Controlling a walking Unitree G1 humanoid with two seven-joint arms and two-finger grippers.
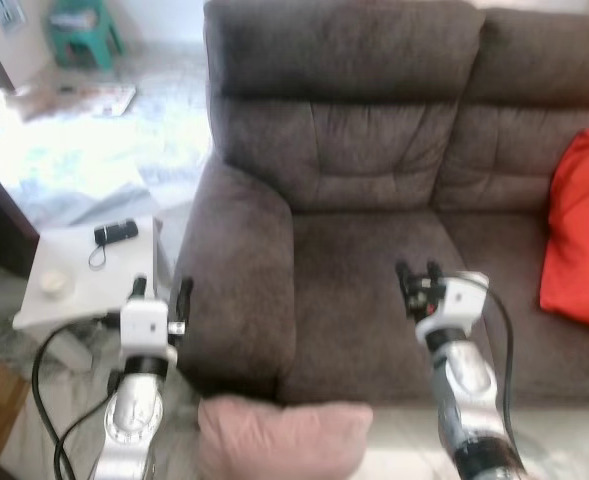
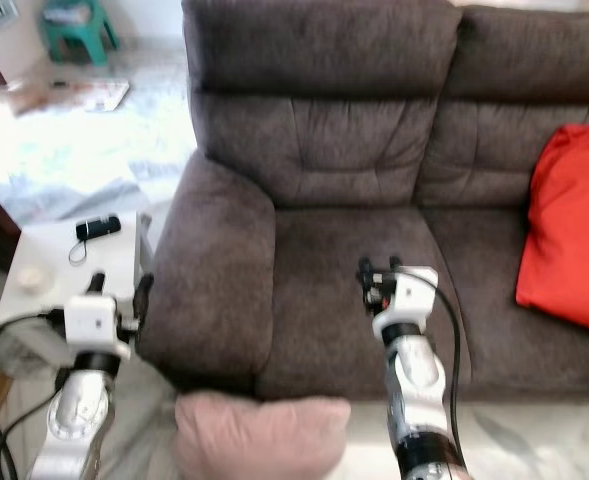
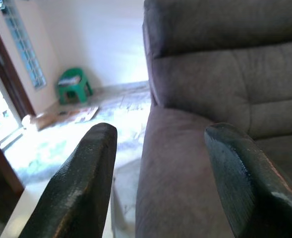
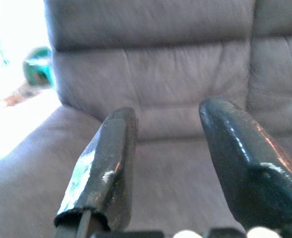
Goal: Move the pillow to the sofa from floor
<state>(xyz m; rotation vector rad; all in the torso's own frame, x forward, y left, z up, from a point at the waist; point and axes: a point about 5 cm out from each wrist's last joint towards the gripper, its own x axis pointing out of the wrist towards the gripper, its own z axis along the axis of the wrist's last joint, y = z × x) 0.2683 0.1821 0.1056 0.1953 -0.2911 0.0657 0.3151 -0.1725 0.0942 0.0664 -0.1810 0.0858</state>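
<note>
Pink pillow (image 1: 282, 436) on the floor, against the near front edge of the brown sofa (image 1: 374, 190). Left gripper (image 1: 161, 290) at the sofa's left armrest, fingers parted, holding nothing. Right gripper (image 1: 418, 274) over the seat cushion, likewise parted, nothing held. Red cushion (image 1: 580, 232) far right on the seat.

The pink pillow (image 1: 282, 436) is cut by the bottom edge, the red cushion (image 1: 581, 230) by the right edge; the small object (image 1: 54, 284) on the counter (image 1: 84, 270) is too blurred to identify.
</note>
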